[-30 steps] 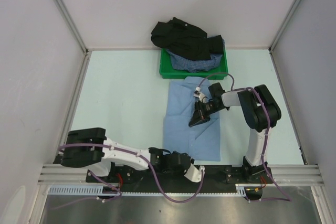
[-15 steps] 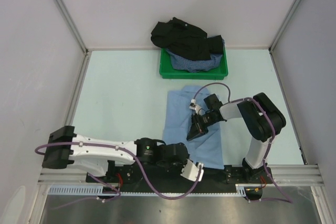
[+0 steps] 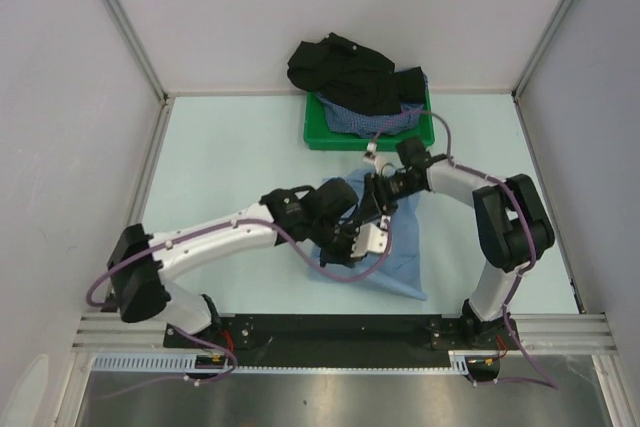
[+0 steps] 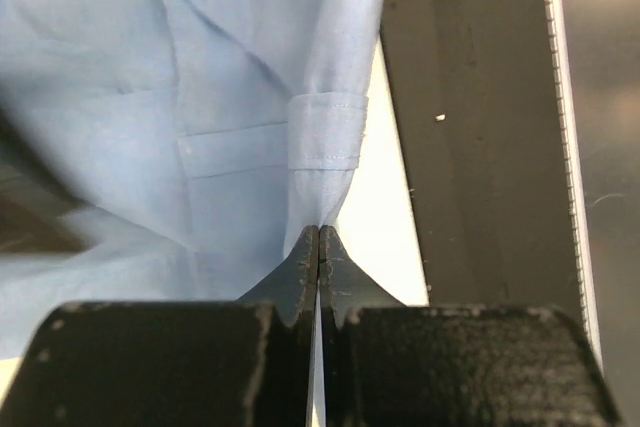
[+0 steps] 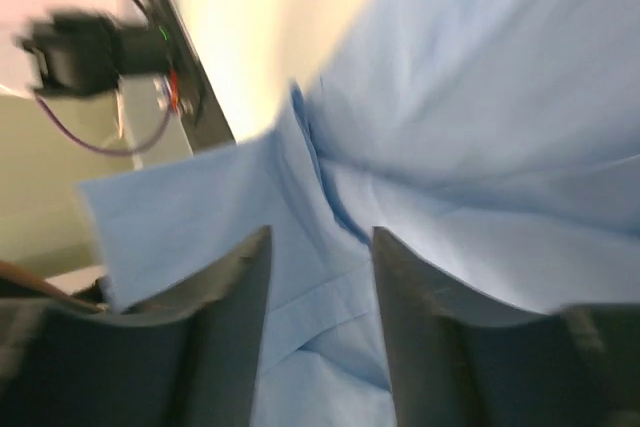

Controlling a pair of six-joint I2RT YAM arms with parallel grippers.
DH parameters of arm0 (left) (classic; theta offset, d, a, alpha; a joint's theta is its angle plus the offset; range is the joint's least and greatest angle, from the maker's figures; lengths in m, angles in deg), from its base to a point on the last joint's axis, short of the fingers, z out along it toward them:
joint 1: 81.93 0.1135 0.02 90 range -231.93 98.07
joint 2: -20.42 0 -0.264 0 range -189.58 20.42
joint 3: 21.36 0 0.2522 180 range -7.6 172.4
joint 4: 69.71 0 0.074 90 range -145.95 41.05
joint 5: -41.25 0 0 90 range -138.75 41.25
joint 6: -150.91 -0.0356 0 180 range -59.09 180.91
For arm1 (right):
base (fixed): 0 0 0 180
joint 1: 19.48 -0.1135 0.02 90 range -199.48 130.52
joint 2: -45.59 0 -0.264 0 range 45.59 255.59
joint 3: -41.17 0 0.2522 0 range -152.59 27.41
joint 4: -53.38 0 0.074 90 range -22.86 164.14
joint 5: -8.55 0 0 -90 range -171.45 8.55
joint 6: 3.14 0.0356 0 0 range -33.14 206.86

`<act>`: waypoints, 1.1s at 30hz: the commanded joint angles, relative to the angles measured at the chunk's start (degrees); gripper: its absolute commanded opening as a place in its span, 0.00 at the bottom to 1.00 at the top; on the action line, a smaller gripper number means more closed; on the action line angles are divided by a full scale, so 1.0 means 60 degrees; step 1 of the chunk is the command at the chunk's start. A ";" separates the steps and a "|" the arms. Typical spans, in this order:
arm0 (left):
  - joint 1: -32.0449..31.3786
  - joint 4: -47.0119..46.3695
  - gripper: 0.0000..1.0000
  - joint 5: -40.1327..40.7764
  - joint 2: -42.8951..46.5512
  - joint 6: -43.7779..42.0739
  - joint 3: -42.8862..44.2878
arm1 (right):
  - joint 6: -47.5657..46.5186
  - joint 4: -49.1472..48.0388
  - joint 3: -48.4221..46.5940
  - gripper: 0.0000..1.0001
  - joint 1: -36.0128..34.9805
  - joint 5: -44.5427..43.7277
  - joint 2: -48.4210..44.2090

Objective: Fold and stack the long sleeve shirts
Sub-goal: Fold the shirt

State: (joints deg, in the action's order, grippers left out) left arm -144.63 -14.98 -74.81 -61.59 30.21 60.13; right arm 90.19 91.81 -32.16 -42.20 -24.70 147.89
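A light blue long sleeve shirt point(image 3: 392, 252) lies rumpled in the middle of the table, its near part lifted and folded back. My left gripper point(image 3: 345, 244) is shut on an edge of it; in the left wrist view the jaws are pinched together point(image 4: 319, 231) on the cloth just below a cuff point(image 4: 325, 132). My right gripper point(image 3: 373, 209) sits over the shirt's far part. Its jaws stand open point(image 5: 320, 247), with blue cloth point(image 5: 470, 127) lying below and between them; that view is blurred. A black shirt point(image 3: 340, 67) and a dark-blue checked shirt point(image 3: 365, 120) are piled in the tray.
A green plastic tray point(image 3: 320, 135) stands at the back of the table against the far wall. White walls close in left, right and behind. A black rail point(image 3: 330, 332) runs along the near edge, also seen in the left wrist view point(image 4: 470, 97).
My left gripper shut on the shirt's near edge and swung it up from the rail toward the middle, folding the cloth back. My right gripper opened and shifted toward the tray.
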 commanded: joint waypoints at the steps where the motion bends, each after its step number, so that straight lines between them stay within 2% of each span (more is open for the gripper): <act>1: 0.1436 0.1080 0.00 -0.1602 -0.1529 -0.1559 0.1557 | -0.1521 0.2112 -0.1888 0.61 0.1192 0.0268 0.0350; 5: 0.2377 0.1549 0.00 -0.1940 -0.2983 -0.2572 0.2685 | -0.2048 0.3152 -0.2507 0.78 0.2480 0.0239 0.0572; 7: 0.2786 0.1886 0.01 -0.2130 -0.4077 -0.3100 0.3549 | -0.2326 0.3417 -0.2566 0.80 0.3181 0.0239 0.0485; 11: 0.3403 0.2166 0.01 -0.2628 -0.5591 -0.3219 0.4780 | -0.2840 0.4061 -0.2348 0.82 0.4224 0.0326 0.0148; 17: 0.3725 0.2078 0.08 -0.2614 -0.6924 -0.3321 0.5748 | -0.2857 0.3801 -0.1470 0.83 0.4563 0.0079 -0.0511; 18: 0.3755 0.2005 0.10 -0.2614 -0.6984 -0.3234 0.5865 | -0.2797 0.3698 -0.1221 0.82 0.4578 0.0049 -0.0585; 19: 0.3813 0.1961 0.18 -0.2585 -0.7043 -0.3161 0.5910 | -0.2739 0.3581 -0.1074 0.81 0.4578 0.0019 -0.0672; 21: 0.3916 0.1858 0.27 -0.2569 -0.7058 -0.2782 0.6143 | -0.2665 0.3302 -0.0796 0.80 0.4563 -0.0185 -0.0892; 22: 0.4105 0.1858 0.36 -0.2643 -0.7000 -0.2605 0.6246 | -0.2708 0.3272 -0.0722 0.79 0.4578 -0.0317 -0.0951; 25: 0.4558 0.2047 0.46 -0.2921 -0.6620 -0.1756 0.6525 | -0.3074 0.3287 -0.0546 0.77 0.4563 -0.0697 -0.1186; 28: 0.5114 0.2501 0.54 -0.3390 -0.6050 -0.1198 0.6205 | -0.3557 0.3287 -0.0370 0.76 0.4490 -0.1121 -0.1405; 33: 0.6067 0.2532 0.56 -0.3799 -0.5403 -0.0407 0.4798 | -0.3969 0.3053 -0.0048 0.74 0.4271 -0.1664 -0.1494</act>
State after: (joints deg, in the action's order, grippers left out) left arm -112.50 -1.67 -92.61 -99.56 22.85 92.96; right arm 69.98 112.09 -33.82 -15.39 -30.99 140.88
